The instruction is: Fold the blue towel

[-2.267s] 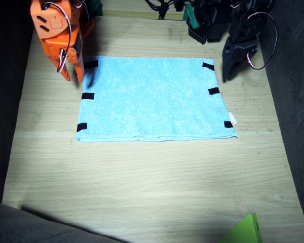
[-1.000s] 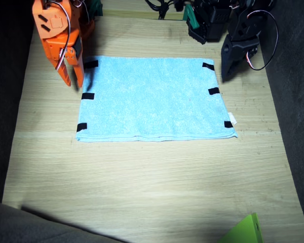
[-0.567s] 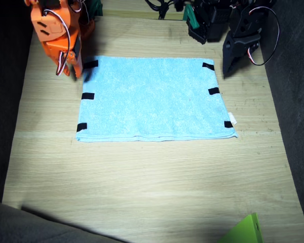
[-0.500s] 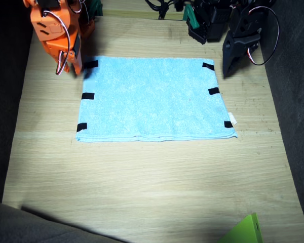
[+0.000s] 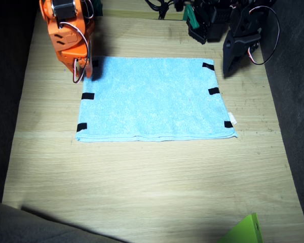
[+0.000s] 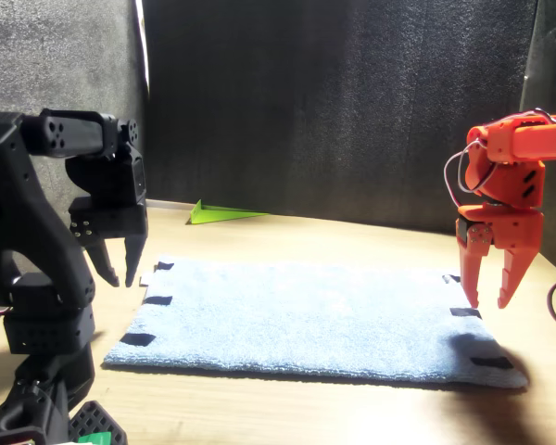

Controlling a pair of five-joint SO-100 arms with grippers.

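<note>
Lying flat: blue towel (image 5: pixel 154 98), soft, limp, light; pinch at black tabs (image 5: pixel 88 96). Right gripper (image 6: pixel 487 295), left gripper (image 6: pixel 117 271) above towel edges, fingers apart.

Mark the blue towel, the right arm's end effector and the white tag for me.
blue towel (image 5: pixel 154 98), fixed view, middle of the cloth.
right end effector (image 6: pixel 490 279), front view, between the fingertips.
white tag (image 5: pixel 232 119), fixed view, tag's middle.

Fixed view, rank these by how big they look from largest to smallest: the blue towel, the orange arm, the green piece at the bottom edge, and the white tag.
1. blue towel
2. right arm, orange, partly cut off by the frame
3. green piece, also cut off, so unsure
4. white tag
</note>
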